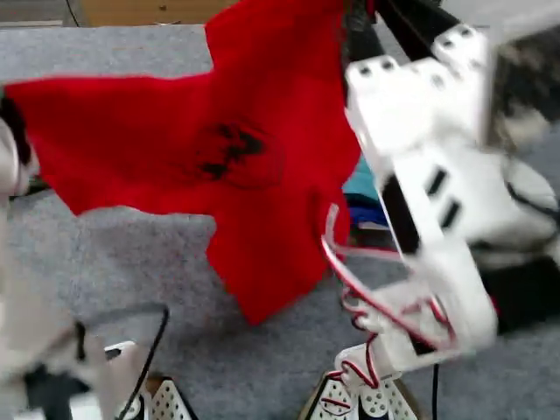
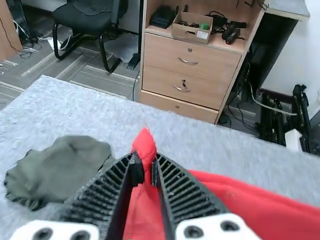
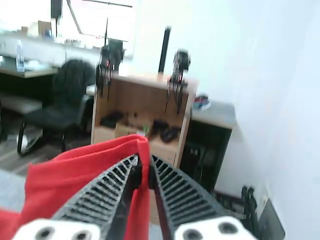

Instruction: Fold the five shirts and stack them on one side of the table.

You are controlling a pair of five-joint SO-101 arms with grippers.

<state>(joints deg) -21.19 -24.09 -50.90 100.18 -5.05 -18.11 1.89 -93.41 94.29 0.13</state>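
Observation:
A red shirt (image 1: pixel 201 149) with a dark print hangs spread in the air above the grey table (image 1: pixel 131 262). My left gripper (image 2: pixel 144 172) is shut on one corner of the red shirt (image 2: pixel 145 145), near the left edge of the high view. My right gripper (image 3: pixel 142 172) is shut on another part of the red shirt (image 3: pixel 75 175), held high, with its white arm (image 1: pixel 429 175) at the right of the high view. An olive green shirt (image 2: pixel 55 170) lies crumpled on the table beyond the left gripper. Blue and teal cloth (image 1: pixel 363 197) peeks out behind the red shirt.
A wooden drawer cabinet (image 2: pixel 195 70) and a black office chair (image 2: pixel 90 20) stand past the far table edge. Red and white cables (image 1: pixel 367 306) loop below the right arm. The arm bases (image 1: pixel 350 394) sit at the near table edge.

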